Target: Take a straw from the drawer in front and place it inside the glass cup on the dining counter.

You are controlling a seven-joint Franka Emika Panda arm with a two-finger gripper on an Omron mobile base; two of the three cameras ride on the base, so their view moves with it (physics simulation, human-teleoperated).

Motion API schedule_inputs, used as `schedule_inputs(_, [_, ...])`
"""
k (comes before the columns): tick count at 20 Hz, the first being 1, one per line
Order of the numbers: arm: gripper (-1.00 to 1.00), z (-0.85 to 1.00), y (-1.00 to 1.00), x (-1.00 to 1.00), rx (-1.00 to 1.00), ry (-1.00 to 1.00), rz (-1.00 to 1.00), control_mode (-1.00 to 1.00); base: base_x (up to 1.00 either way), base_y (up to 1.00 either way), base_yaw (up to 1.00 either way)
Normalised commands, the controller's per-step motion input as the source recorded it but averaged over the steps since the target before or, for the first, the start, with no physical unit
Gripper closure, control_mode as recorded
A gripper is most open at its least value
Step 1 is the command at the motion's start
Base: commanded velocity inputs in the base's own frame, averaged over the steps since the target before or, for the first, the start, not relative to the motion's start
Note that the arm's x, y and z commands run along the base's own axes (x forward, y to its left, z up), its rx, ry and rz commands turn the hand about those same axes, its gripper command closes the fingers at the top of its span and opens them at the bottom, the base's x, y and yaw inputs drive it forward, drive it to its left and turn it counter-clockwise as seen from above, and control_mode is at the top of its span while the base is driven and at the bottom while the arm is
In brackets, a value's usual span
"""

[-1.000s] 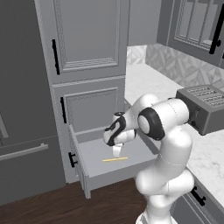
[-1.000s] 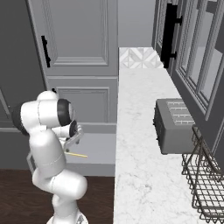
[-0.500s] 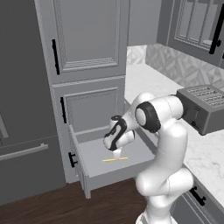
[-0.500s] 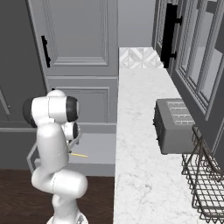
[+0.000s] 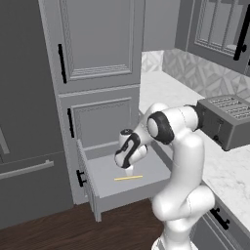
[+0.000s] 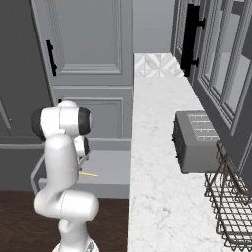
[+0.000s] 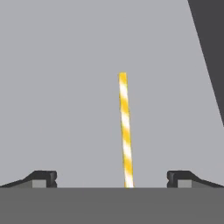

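Observation:
The grey drawer (image 5: 102,193) stands pulled out below the tall cabinet, its black handle on the front panel. A thin yellow-and-white striped straw (image 5: 128,178) lies flat on the drawer's floor (image 7: 65,109). My gripper (image 5: 128,167) hangs just above the straw, pointing down into the drawer, jaws open. In the hand view the straw (image 7: 125,131) runs up the middle between the two fingertips (image 7: 43,177), which stand wide apart, touching nothing. From the right, the straw (image 6: 88,174) pokes out beside my arm. The glass cup and the dining counter are out of view.
A white marble worktop (image 6: 157,162) runs along the right with a grey toaster (image 5: 229,119) on it and a wire basket (image 6: 234,206) nearer. Tall grey cabinet doors (image 5: 95,39) rise above the drawer. Dark wood floor (image 5: 49,229) lies below.
The gripper has sunk lower into the drawer, closer to the straw. The straw and the drawer have stayed where they were.

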Motion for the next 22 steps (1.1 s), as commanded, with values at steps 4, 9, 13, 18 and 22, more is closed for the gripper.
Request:
schedule_inputs(4, [-1.00,-0.19,0.00,-0.21,-0.03,-0.08,-0.11,-1.00,0.00,0.00,0.00])
schedule_inputs(9, [-1.00,-0.05,0.18,-0.50,0.00,-0.02,-0.22,-1.00,0.00,0.00,0.00])
schedule_inputs(13, [-1.00,0.00,0.48,-0.45,0.02,0.01,-0.32,-1.00,0.00,0.00,0.00])
schedule_inputs(18, [-1.00,-0.09,0.48,-0.06,0.00,0.01,-0.26,-1.00,0.00,0.00,0.00])
schedule_inputs(22, [-1.00,-0.51,0.33,0.16,-0.04,0.00,-0.16,-1.00,0.00,0.00,0.00])
